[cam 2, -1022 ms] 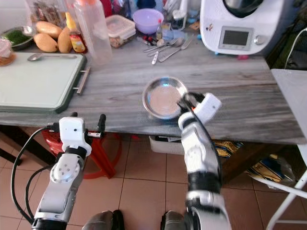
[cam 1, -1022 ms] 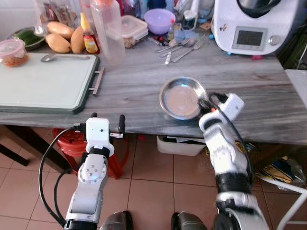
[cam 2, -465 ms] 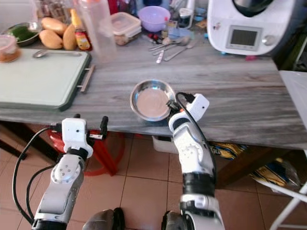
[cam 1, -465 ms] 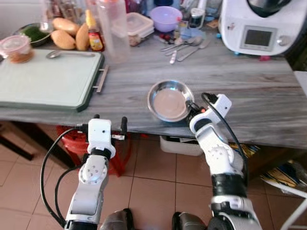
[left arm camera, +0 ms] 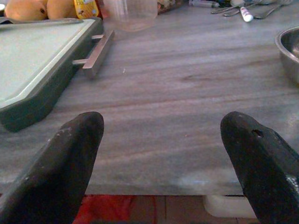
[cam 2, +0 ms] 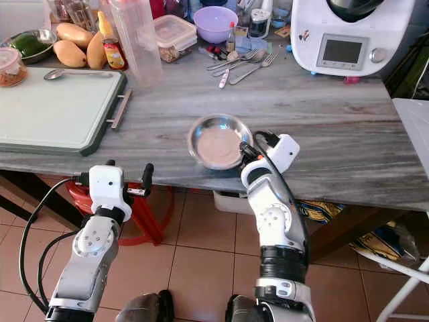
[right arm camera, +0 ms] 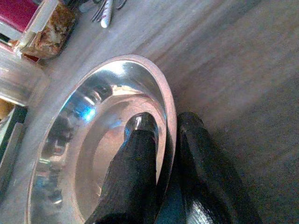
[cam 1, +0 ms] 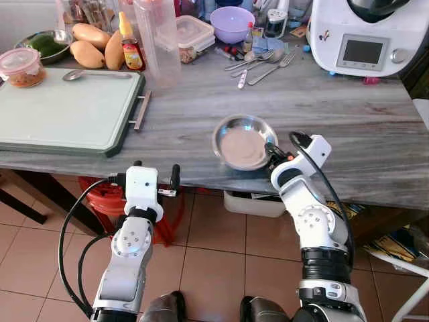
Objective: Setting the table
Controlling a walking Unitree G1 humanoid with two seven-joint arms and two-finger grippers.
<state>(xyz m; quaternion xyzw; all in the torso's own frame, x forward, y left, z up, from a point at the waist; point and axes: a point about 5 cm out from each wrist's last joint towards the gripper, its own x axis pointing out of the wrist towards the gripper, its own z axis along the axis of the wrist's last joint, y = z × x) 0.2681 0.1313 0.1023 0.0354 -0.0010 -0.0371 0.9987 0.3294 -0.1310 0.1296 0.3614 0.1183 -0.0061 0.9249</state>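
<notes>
Grey wood-grain table [cam 1: 348,127] runs across the whole scene, busy along its far side, and right near its front edge sits the steel bowl [cam 1: 242,141], the landmark for everything else. Beyond the bowl lies a loose bunch of cutlery [cam 1: 258,66], with a purple bowl [cam 1: 231,21] behind that; off to the bowl's right-rear stands a white kitchen machine [cam 1: 365,33], and well to its left a pale green cutting board [cam 1: 64,111] with a spoon [cam 1: 84,75] along its far edge. And the right gripper [right arm camera: 161,175] is on the bowl: one black finger lies inside the basin, the other outside, the rim pinched tight between them at the bowl's near-right side. So the step in hand looks like setting this bowl in its place. The next move calls for a level lift, because a thin rim held at one side can pivot or slip from the pads. The left gripper [left arm camera: 166,154] hovers at the table's front edge, left of the bowl, fingers spread wide on nothing.
</notes>
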